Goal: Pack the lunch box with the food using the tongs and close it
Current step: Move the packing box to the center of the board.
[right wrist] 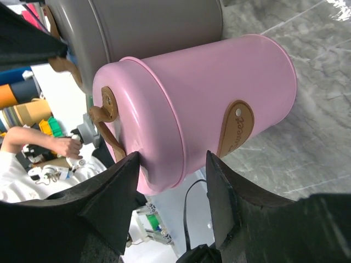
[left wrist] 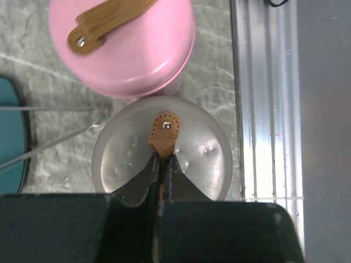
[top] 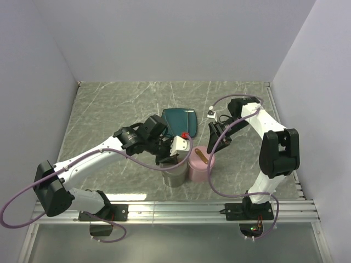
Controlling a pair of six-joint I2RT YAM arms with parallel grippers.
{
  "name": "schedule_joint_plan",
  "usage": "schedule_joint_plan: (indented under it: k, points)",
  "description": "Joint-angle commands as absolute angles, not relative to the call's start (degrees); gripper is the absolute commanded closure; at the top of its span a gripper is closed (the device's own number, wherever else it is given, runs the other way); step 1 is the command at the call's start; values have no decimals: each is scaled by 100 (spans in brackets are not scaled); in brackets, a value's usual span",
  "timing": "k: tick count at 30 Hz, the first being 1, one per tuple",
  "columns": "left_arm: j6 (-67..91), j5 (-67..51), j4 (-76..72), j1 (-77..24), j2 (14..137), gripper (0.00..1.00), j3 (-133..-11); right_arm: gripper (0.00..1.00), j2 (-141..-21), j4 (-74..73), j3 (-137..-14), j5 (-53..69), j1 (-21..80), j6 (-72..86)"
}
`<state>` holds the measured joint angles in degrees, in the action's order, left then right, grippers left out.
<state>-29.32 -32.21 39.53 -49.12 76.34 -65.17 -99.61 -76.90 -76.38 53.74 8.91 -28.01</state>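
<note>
Two round lunch box tins stand side by side, a pink one (top: 200,163) and a grey one (top: 174,176). My left gripper (top: 173,158) hangs over the grey tin. In the left wrist view this gripper (left wrist: 163,156) is shut on the brown strap (left wrist: 164,134) of the silver lid (left wrist: 203,159). The right gripper (top: 217,137) comes in from the side. Its jaws (right wrist: 173,164) stand open on either side of the pink lid's rim (right wrist: 159,137). The red cable fitting on my left gripper shows at the edge of the teal plate (top: 181,119). The slim silver tongs (left wrist: 49,148) lie behind the grey tin.
The pink lid (left wrist: 126,55) carries its own brown strap (left wrist: 104,24). An aluminium rail (top: 175,209) runs along the near table edge, close to the grey tin (left wrist: 263,109). Purple cables (top: 219,181) loop from both arms. Grey walls close in the back and sides.
</note>
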Motion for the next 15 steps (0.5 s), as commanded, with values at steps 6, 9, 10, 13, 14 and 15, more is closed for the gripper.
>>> schedule_joint_plan:
  k: [6,9,10,13,14,15]
  points:
    - [-2646,-3401,4676,-5168,7990,89,-6170,42,-9826,-7628,-7330,5123,1099,-3172]
    - [-2619,-3314,4641,-5168,7928,80,-6187,37,-9835,-7822,-7487,5316,1072,-3357]
    - [-2619,-3279,4649,-5168,7910,79,-6196,36,-9835,-7901,-7549,5361,1072,-3392]
    - [-2628,-3147,4728,-5159,7840,75,-6310,34,-9800,-7971,-7795,5467,1055,-3375]
    - [-2663,-3129,4789,-5168,7822,72,-6389,33,-9782,-7998,-7857,5493,1055,-3384]
    - [-2672,-3103,4807,-5159,7814,68,-6442,33,-9774,-8050,-7962,5493,1063,-3366]
